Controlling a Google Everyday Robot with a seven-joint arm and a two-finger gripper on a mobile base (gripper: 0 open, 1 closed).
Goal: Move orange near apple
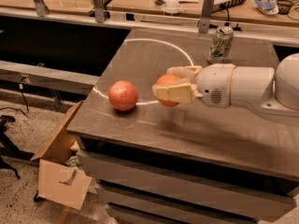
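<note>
The apple [123, 95], pinkish-red with faint streaks, sits on the dark table [196, 134] near its left edge, on a white circle line. My gripper [171, 85] reaches in from the right on a white arm and is shut on the orange [167, 82], which shows bright orange between the pale fingers [175, 93]. The orange hangs a little above the table, a short gap to the right of the apple.
A green drink can [221, 43] stands at the table's back, behind the arm. Workbenches with metal posts [206, 12] run along the back. Cardboard pieces [63, 183] lie on the floor at the front left, below the table's left edge.
</note>
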